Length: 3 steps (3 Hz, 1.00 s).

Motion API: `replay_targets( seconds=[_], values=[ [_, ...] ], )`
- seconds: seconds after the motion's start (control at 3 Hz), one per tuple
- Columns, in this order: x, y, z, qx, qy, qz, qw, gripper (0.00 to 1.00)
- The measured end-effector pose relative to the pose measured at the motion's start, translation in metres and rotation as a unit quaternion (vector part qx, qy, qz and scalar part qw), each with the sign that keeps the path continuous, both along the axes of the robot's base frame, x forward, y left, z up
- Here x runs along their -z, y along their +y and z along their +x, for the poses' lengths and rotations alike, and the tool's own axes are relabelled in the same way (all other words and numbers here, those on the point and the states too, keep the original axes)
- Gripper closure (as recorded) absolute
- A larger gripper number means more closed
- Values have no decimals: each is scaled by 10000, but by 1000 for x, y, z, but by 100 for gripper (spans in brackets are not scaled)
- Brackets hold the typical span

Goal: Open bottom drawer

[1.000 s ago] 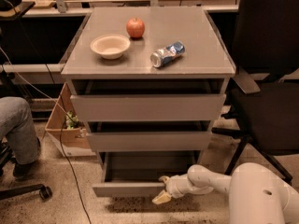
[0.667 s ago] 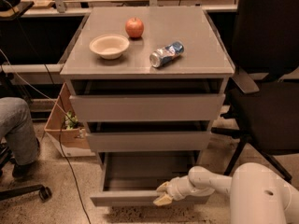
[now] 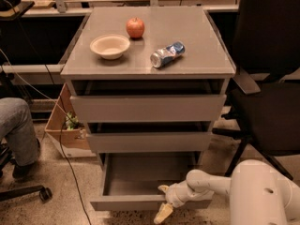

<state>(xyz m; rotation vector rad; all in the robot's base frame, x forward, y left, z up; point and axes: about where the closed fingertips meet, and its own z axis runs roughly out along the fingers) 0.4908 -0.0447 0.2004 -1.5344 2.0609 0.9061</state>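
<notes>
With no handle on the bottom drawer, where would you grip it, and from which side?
Grip the top lip of the bottom drawer front panel, coming from the front and slightly above. The panel is plain and handleless, and the pulled-out tray leaves that upper edge exposed. The gripper sits at that edge, right of the panel's centre.

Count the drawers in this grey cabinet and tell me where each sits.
3. Tall grey top drawer front under the tabletop; mid-sized grey middle drawer front below it; slim grey bottom drawer pulled out near the floor, white gripper at its front panel.
</notes>
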Motion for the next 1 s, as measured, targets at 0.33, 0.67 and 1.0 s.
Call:
replay_targets(
  seconds=[0.33,0.67,1.0],
  values=[
    [-12,-2,-5,-48,124,-7,9999,0],
    [-29,-17,7,104,136,-15,9999,0],
    [-41,-36,29,337,39,-20,9994,2]
  ],
)
